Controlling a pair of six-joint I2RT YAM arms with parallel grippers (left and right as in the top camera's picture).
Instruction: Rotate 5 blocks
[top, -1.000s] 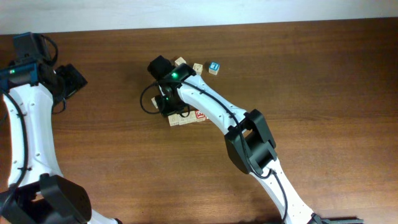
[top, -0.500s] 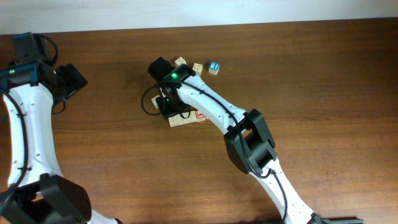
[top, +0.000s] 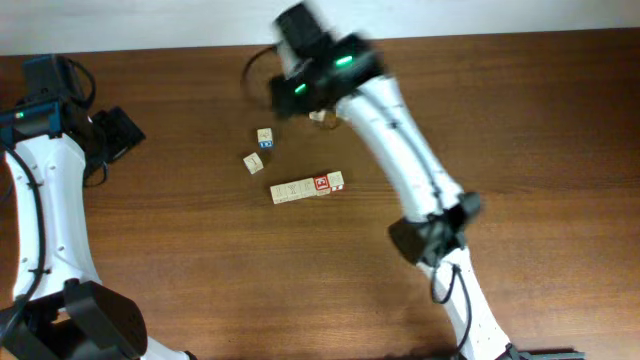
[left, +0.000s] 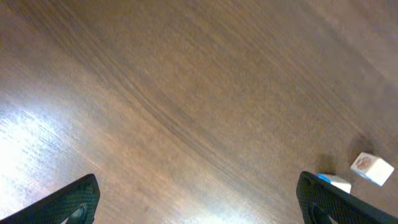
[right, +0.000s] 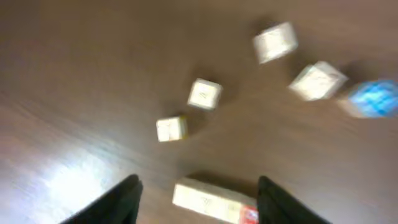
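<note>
The blocks (top: 300, 189) lie touching in a short straight row of several pale cubes on the brown table, with the red-and-white one (top: 322, 183) second from the right end. In the right wrist view this row (right: 211, 200) lies low in the picture, its red face (right: 250, 214) at the right. My right gripper (right: 199, 183) hangs open high above it, holding nothing. In the overhead view the right gripper (top: 300, 30) is a raised blur. My left gripper (left: 199, 190) is wide open over bare wood, at the far left (top: 122, 130).
Two loose cubes (top: 265, 137) (top: 254, 162) lie left of the row, one with a blue side. Further loose cubes (right: 275, 42) (right: 318, 81) and a bright blue-faced cube (right: 373, 98) lie beyond. The left wrist view shows two cubes (left: 372, 168) (left: 334, 182) at its right edge.
My right gripper has opened and swung up and away from the row, where it was shut low down. Two loose cubes now show left of the row. The left arm has barely moved.
</note>
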